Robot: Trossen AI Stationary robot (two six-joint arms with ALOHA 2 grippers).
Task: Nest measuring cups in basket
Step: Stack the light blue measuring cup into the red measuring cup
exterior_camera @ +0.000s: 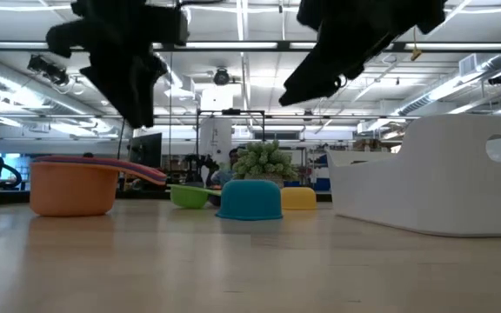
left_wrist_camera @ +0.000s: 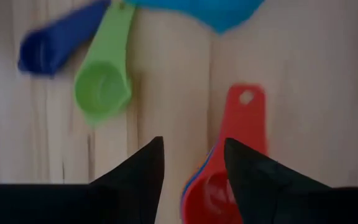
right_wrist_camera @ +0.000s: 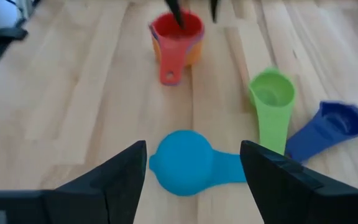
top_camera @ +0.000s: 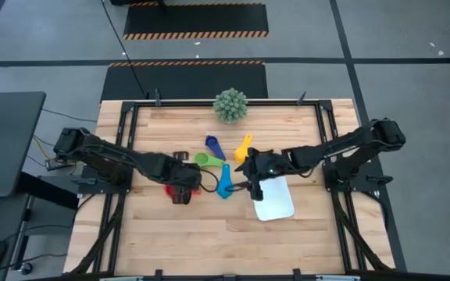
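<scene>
A nested stack of cups, red (left_wrist_camera: 211, 194) on top and orange (exterior_camera: 72, 187) at the bottom, stands on the table. My left gripper (left_wrist_camera: 191, 167) hangs open just above it, fingertips clear of the rim in the low view. The light blue cup (right_wrist_camera: 182, 163) lies upside down on its rim. My right gripper (right_wrist_camera: 191, 168) is open and high above that cup, next to the white basket (top_camera: 276, 201). Green (right_wrist_camera: 271, 93), dark blue (right_wrist_camera: 325, 127) and yellow (top_camera: 243, 148) cups lie loose on the wood.
A spiky green ball plant (top_camera: 230, 105) stands near the far edge. The basket's tall wall (exterior_camera: 442, 178) rises right of the cups in the low view. Bare wood lies toward the near edge (top_camera: 209, 242). People and equipment show in the room beyond.
</scene>
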